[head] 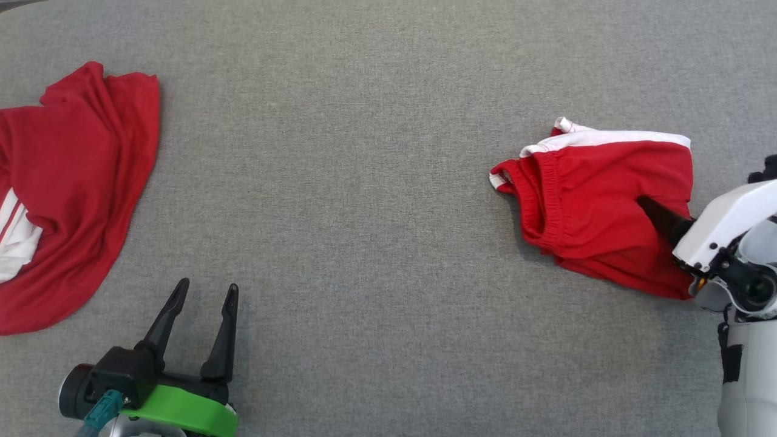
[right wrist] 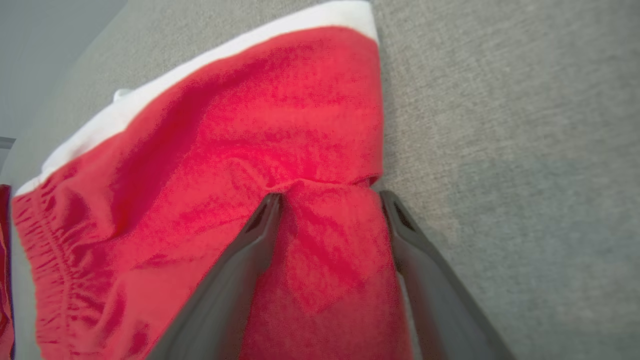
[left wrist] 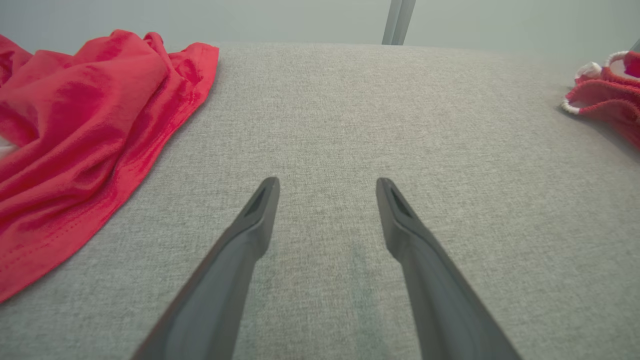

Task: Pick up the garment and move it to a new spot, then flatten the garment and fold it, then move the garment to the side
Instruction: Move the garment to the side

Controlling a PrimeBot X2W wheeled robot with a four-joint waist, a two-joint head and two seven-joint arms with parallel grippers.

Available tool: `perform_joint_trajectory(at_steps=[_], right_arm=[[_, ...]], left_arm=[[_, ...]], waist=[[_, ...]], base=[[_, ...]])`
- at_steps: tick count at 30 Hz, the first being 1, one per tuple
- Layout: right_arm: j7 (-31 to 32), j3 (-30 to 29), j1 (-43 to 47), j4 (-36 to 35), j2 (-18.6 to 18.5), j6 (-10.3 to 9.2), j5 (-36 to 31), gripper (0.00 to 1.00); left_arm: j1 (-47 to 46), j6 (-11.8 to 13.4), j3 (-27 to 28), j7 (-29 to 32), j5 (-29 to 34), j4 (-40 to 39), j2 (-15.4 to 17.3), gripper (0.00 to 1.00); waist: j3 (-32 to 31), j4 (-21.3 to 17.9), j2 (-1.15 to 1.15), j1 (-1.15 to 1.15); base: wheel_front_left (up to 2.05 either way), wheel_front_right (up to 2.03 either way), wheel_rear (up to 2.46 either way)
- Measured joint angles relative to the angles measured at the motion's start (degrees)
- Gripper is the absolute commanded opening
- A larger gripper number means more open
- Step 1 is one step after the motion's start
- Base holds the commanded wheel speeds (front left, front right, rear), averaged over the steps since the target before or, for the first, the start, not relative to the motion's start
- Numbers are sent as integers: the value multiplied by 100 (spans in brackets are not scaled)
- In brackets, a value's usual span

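Shorts [head: 598,200] | beneath right gripper [right wrist: 330,197] | jaws spread astride red cloth

I take this for a robot test room, a lab of some sort, not anyone's home. The work surface is a wide table [head: 388,121] covered edge to edge in plain grey cloth. A red shirt [head: 73,194] lies crumpled at one end and a pair of red shorts [head: 601,200] at the other, set out like samples. Behind the table stands a bare pale wall [left wrist: 250,20] with a single metal post [left wrist: 398,22] against it. A white robot arm [head: 728,218] reaches in over the table.
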Motion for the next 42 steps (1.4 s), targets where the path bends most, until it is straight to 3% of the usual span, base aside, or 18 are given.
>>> perform_joint_trajectory(at_steps=[1, 2, 3, 7, 15, 20, 32, 36, 39, 42], right_arm=[[21, 63, -76, 148, -2, -1, 64, 86], [62, 137, -148, 246, 3, -1, 104, 23], [78, 181, -201, 325, 3, 0, 149, 0], [323, 354, -309, 401, -129, 0, 271, 0], [501, 263, -606, 315, -1002, 0, -93, 0], [264, 189, -808, 509, -1191, 0, -480, 0], [-697, 682, -1309, 1082, -1426, 2, -1112, 0], [-812, 648, -1628, 1322, -1741, 3, -1522, 0], [-804, 716, -1785, 1540, -2297, 2, -1993, 0], [-916, 694, -1941, 1684, -2427, 2, -2221, 0]], left_arm=[[-15, 0, 5, 0, -1, 3, 2, 100], [-24, 0, 10, 0, -3, 3, 3, 100], [-26, 0, 3, 0, -7, 3, 3, 100], [-58, 0, 7, 0, -7, -31, 4, 100], [-155, 0, 33, 0, 56, -254, 15, 100], [-175, 0, 125, -1, 136, -459, 30, 100], [-325, -2, 197, -8, 485, -1090, 112, 100], [-378, -2, 151, -7, 528, -1214, 157, 100], [-414, -2, 152, -7, 576, -1258, 169, 100], [-410, -2, 162, -7, 576, -1246, 168, 100]], waist=[[10, 18, 0, 0], [20, 31, 0, 0], [26, 43, 0, 0], [56, 63, 0, 0], [196, -69, 0, 0], [313, -313, 0, 0], [859, -1079, 0, 0], [1099, -1161, 0, 0], [1239, -1092, 0, 0], [1275, -963, 0, 1]], base=[[0, 0, 0], [0, 0, 0], [0, 0, 0], [0, 0, 0], [0, 0, 0], [0, 0, 0], [0, 0, 0], [0, 0, 0], [0, 0, 0], [0, 0, 0]])
